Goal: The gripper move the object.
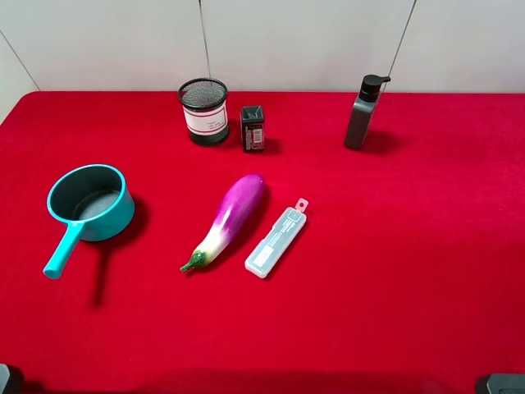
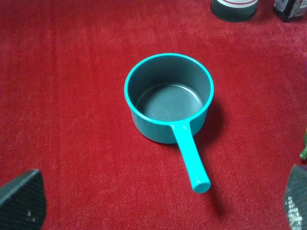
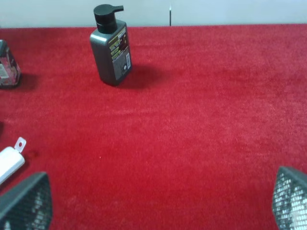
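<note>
Both grippers sit nearest the lens, fingers only at the bottom corners of each wrist view: left gripper (image 2: 158, 203) and right gripper (image 3: 158, 206), jaws spread wide on both, nothing between them. In the exterior high view only dark stubs show at the bottom corners.

Left wrist view: teal saucepan (image 2: 169, 98) centre frame, upright, empty, handle pointing toward the camera. Red tablecloth (image 2: 72, 120) under everything.

Right wrist view: grey pump bottle (image 3: 110, 48) upright at upper left, plastic case (image 3: 9, 160) clipped by the left edge.

Exterior high view, near to far: plastic case (image 1: 276, 241) and eggplant (image 1: 227, 220) lie side by side at frame centre, both slanted, close but apart. Saucepan (image 1: 89, 203) at left. Object (image 1: 253, 128), the small black box with red-and-white label, stands upright at upper centre, just right of the mesh cup (image 1: 204, 111), not touching. Pump bottle (image 1: 361, 115) at upper right, well apart from the box. Neither gripper is near the object.
</note>
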`<state>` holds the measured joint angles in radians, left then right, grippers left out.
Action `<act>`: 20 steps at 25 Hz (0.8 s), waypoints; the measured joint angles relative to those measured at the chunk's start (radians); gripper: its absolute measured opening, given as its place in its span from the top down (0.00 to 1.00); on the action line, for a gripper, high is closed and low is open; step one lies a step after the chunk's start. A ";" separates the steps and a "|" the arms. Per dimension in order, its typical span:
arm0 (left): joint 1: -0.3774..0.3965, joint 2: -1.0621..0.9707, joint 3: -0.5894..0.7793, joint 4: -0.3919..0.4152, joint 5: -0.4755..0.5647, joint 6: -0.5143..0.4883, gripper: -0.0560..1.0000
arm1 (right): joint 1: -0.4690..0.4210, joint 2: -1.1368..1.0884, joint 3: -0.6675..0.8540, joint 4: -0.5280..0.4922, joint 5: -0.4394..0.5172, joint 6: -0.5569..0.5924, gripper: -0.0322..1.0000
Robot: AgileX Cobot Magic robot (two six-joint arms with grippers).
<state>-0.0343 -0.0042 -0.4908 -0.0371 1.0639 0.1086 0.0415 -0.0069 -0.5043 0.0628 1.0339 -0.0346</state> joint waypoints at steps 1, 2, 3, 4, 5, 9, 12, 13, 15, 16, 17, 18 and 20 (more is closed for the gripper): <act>0.000 0.000 0.000 0.000 0.000 0.000 0.02 | 0.000 0.000 0.000 -0.001 -0.003 0.000 0.30; 0.000 0.000 0.000 0.000 0.000 0.000 0.02 | 0.000 0.000 0.000 -0.002 -0.003 0.000 0.30; 0.000 0.000 0.000 0.000 0.000 0.000 0.02 | 0.000 0.000 0.000 -0.003 -0.003 0.000 0.30; 0.000 0.000 0.000 0.000 0.000 0.000 0.02 | 0.000 0.000 0.000 -0.003 -0.003 0.000 0.30; 0.000 0.000 0.000 0.000 0.000 0.000 0.02 | 0.000 0.000 0.001 -0.003 -0.003 0.000 0.30; 0.000 0.000 0.000 0.000 0.000 0.000 0.02 | 0.000 0.000 0.002 -0.003 -0.004 0.000 0.30; 0.000 0.000 0.000 0.000 0.000 0.000 0.02 | 0.000 0.000 0.002 -0.003 -0.004 0.000 0.30; 0.000 0.000 0.000 0.000 0.000 0.000 0.02 | 0.000 0.000 0.002 -0.002 -0.004 0.000 0.30; 0.000 0.000 0.000 0.000 0.000 0.000 0.02 | 0.000 0.000 0.002 0.000 -0.004 0.000 0.30; 0.000 0.000 0.000 0.000 0.000 0.000 0.02 | 0.000 0.000 0.002 0.000 -0.004 0.000 0.30; 0.000 0.000 0.000 0.000 0.000 0.000 0.02 | 0.000 0.000 0.002 0.000 -0.004 0.000 0.30; 0.000 0.000 0.000 0.000 0.000 0.000 0.02 | 0.000 0.000 0.002 0.000 -0.004 0.000 0.30; 0.000 0.000 0.000 0.000 0.000 0.000 0.02 | 0.000 0.000 0.002 0.001 -0.004 0.000 0.30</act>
<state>-0.0343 -0.0042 -0.4908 -0.0371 1.0639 0.1086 0.0415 -0.0069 -0.5027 0.0635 1.0304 -0.0346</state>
